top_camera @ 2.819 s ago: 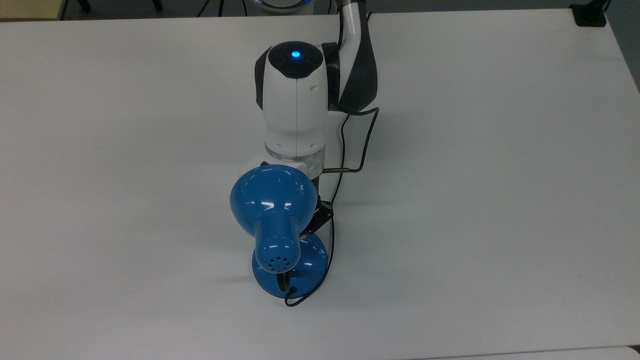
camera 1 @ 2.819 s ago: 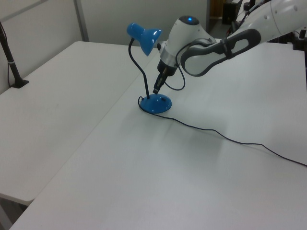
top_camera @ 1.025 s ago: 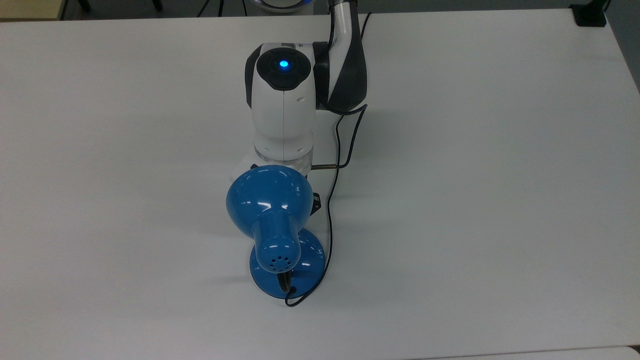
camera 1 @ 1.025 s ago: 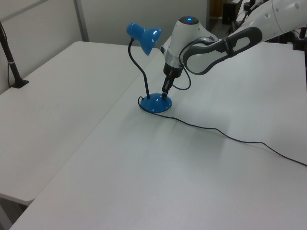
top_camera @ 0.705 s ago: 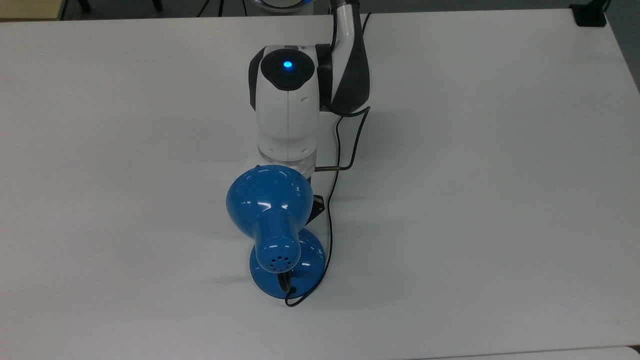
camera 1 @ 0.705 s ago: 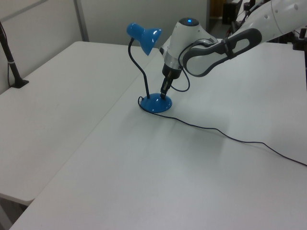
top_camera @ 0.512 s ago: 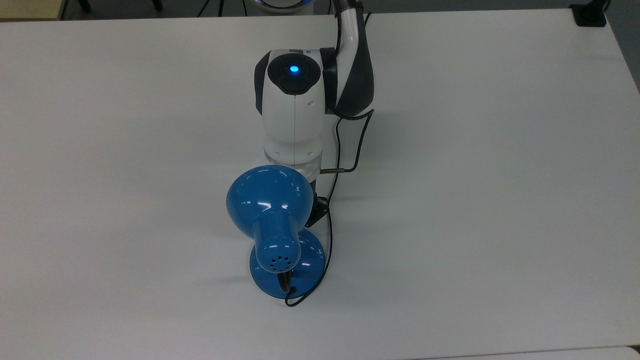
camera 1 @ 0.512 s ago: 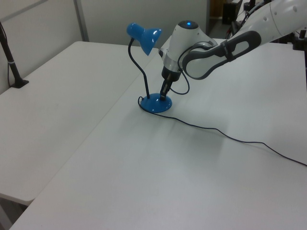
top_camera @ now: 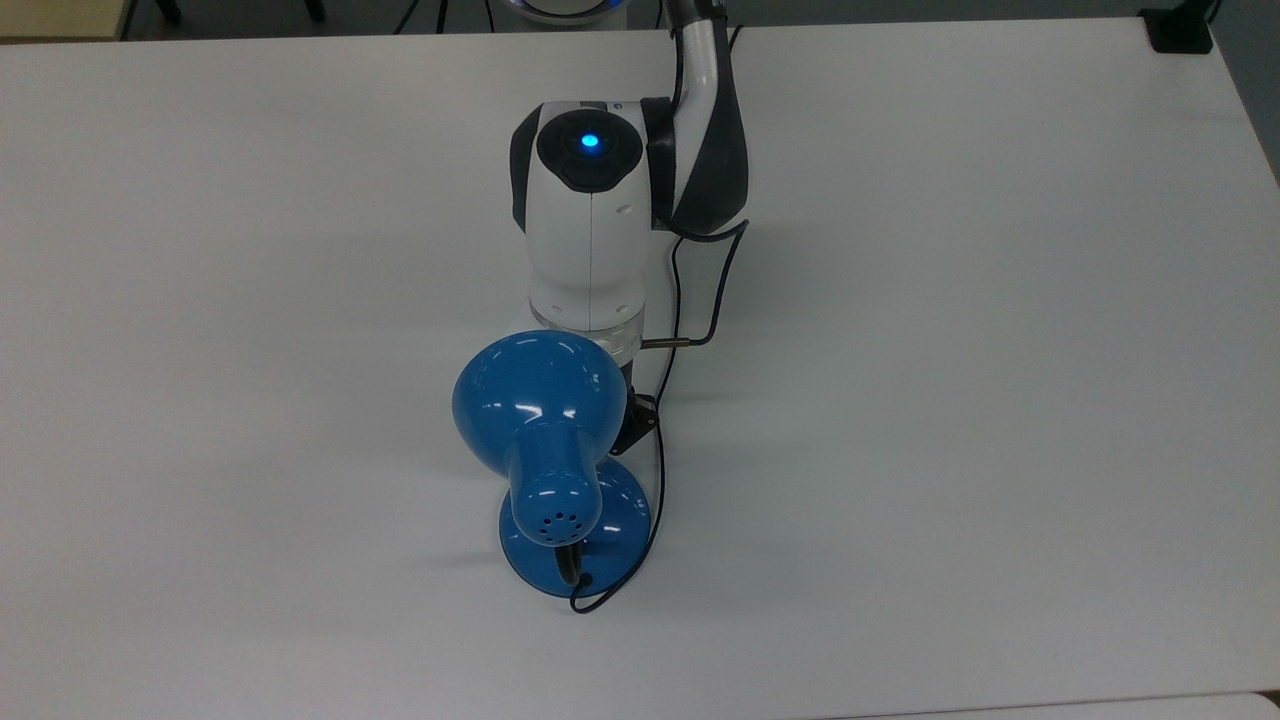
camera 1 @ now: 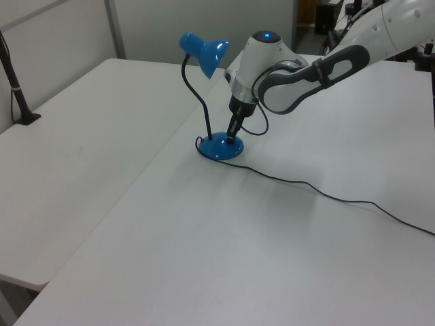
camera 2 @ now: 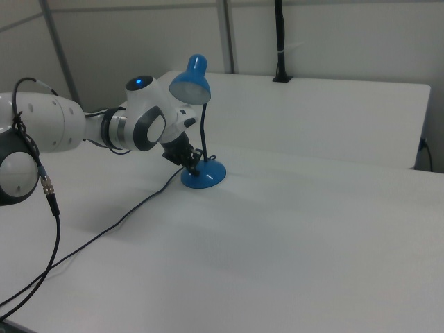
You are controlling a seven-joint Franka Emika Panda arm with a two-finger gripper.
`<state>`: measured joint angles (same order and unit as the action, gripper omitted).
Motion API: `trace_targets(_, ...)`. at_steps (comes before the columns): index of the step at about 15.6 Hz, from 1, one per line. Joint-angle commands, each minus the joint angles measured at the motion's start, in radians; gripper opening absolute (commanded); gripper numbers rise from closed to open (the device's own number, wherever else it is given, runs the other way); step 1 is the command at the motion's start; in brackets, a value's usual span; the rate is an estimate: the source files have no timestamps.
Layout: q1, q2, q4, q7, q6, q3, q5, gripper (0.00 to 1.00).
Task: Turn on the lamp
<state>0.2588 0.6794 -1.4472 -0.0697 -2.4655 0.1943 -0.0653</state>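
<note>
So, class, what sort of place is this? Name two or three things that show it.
Probably a robotics lab or test room. A white robot arm works over plain white tables pushed together. On them stand a blue lamp with its cord and a black post at the edge, with bare partition walls behind.

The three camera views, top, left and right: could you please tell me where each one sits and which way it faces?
Top view: overhead, looking down on the white table; the lamp sits in front of the arm's wrist.
Left view: off one side of the table, above it, looking across at the lamp, with the gripper down at the lamp's base.
Right view: off the opposite side, looking into the shade; forearm and gripper show.
Left and right views share the lamp, its cord and the gripper at the base.
</note>
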Motion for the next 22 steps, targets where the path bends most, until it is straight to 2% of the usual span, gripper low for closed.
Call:
trace_targets(1, 0.008, 0.012, -0.015, 0.010, -0.027, 0.008, -0.014, 0.00)
trace_targets(5, 0.011, -0.010, -0.015, 0.010, -0.026, 0.007, -0.017, 0.00)
trace_targets(9, 0.000, -0.124, -0.047, 0.004, 0.057, 0.008, -0.019, 0.00)
trace_targets(12, 0.000, -0.136, -0.048, 0.004, 0.106, 0.008, -0.016, 0.00)
trace_targets(22, -0.024, -0.152, -0.050, 0.008, 0.115, 0.014, -0.005, 0.00)
